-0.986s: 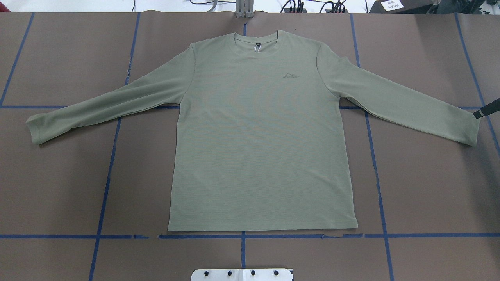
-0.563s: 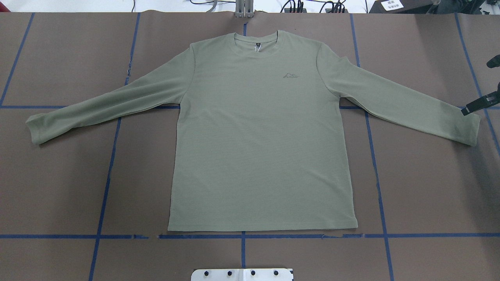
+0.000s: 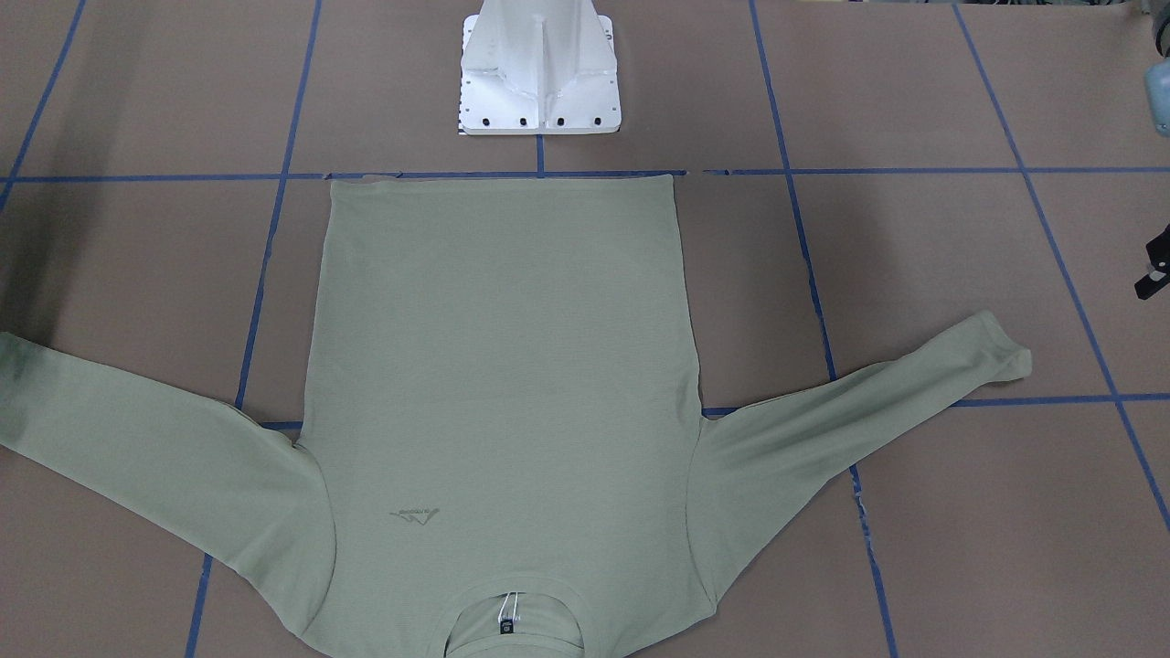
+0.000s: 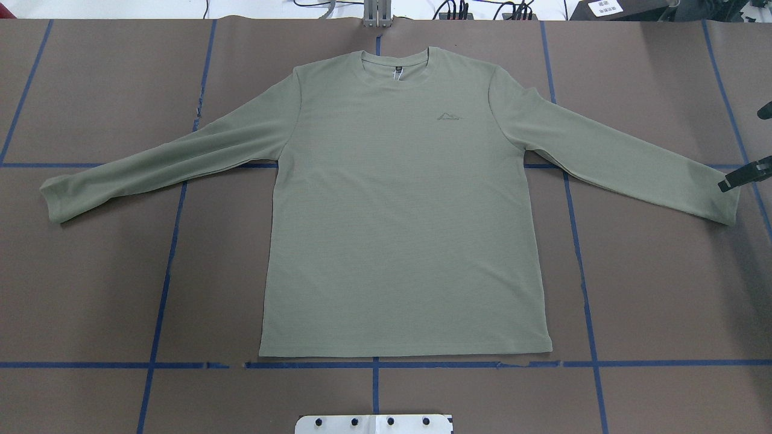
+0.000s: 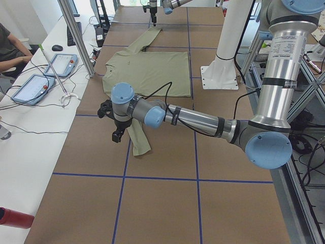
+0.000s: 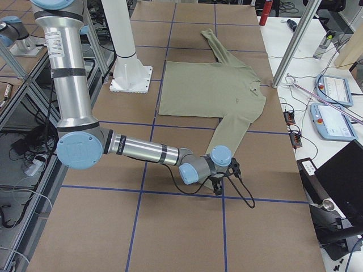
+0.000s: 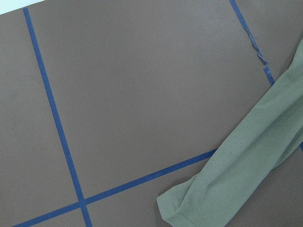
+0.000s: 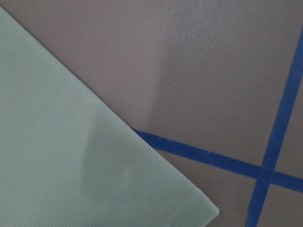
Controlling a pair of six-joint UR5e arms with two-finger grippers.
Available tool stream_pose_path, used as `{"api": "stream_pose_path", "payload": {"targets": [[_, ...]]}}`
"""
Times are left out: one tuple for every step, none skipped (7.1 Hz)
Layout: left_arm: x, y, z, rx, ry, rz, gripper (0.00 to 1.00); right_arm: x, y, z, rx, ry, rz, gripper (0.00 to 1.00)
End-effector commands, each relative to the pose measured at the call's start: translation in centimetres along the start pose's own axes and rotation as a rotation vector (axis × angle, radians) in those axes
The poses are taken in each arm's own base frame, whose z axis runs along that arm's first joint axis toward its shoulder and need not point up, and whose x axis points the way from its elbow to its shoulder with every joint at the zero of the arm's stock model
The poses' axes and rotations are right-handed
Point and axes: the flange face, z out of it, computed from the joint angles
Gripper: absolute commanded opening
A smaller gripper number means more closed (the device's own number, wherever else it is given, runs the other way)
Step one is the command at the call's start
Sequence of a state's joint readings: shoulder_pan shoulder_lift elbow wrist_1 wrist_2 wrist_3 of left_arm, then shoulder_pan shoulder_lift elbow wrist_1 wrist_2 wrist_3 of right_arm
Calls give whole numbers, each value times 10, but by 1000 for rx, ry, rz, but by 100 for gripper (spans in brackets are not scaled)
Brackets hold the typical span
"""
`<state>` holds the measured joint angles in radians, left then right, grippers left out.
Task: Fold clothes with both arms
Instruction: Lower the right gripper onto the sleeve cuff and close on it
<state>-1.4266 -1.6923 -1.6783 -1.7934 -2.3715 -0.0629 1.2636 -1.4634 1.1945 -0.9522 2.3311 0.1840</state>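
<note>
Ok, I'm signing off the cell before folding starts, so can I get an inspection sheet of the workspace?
Surface: brown covered table with blue tape grid, tape torn in spots.
Job's things: sage shirt flat, front up, sleeves spread, unfolded.
Clutter: nothing seen besides the white pedestal.
Grippers: right gripper open, one finger over a sleeve cuff; left gripper apart from the other cuff, also open.
Cables: black cable trailing from the right wrist, a second cable looping at the left wrist.
Surroundings: side bench with control tablets, a seated person, a red bottle.
</note>
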Motion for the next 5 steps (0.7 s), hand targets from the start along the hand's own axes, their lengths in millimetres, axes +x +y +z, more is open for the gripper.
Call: {"api": "stream_pose_path", "payload": {"targets": [[1,0,-1,2,0,2,100,-5,5,7,-14,0,-4,100],[0,0,0,1,0,1,100,-9,2,9,-14,6,-12,100],[0,2,0,-2,1,0,100,-10,2,10,-16,9,-15,100],[1,1,-1,1,0,1,100,-13,0,12,-17,14,-21,100],[1,1,-1,1,0,-1,100,-16,-1,14,-21,12,-27,100]]}}
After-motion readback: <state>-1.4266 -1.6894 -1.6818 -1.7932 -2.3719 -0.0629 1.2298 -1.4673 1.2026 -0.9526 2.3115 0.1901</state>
